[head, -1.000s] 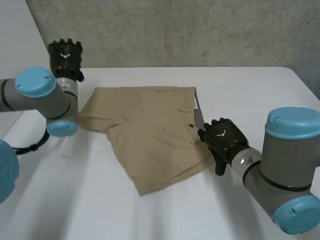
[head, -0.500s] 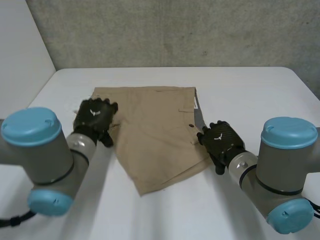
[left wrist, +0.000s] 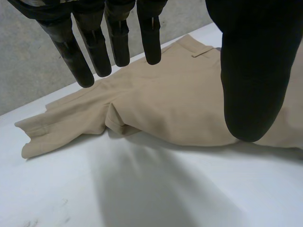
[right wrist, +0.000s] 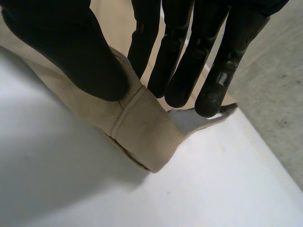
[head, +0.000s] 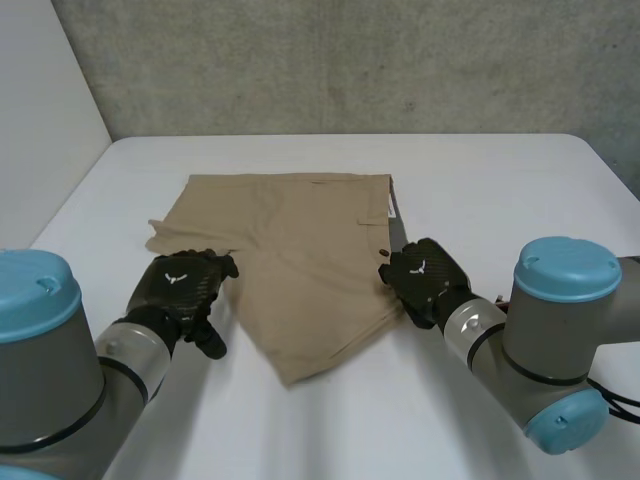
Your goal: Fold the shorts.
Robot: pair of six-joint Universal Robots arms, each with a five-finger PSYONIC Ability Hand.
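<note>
Tan shorts [head: 300, 250] lie flat on the white table [head: 490, 180], spread out, with the waistband toward my right side and the legs toward my left. My left hand [head: 182, 290] hovers open just off the near left edge of the shorts, by the leg hem. In the left wrist view its fingers [left wrist: 118, 42] hang straight above the cloth [left wrist: 165, 94], thumb spread apart. My right hand [head: 422, 275] is at the right edge of the shorts. In the right wrist view its thumb [right wrist: 71, 52] and fingers pinch a lifted fold of the banded edge [right wrist: 142, 127].
A grey concrete wall [head: 350, 60] runs behind the table's far edge. The table's left edge slants beside my left arm [head: 50, 370]. Bare tabletop lies in front of the shorts and to the right of my right arm [head: 560, 340].
My left arm swung from the far left corner to the near left edge of the shorts. My right hand stayed at the right edge and closed on the cloth.
</note>
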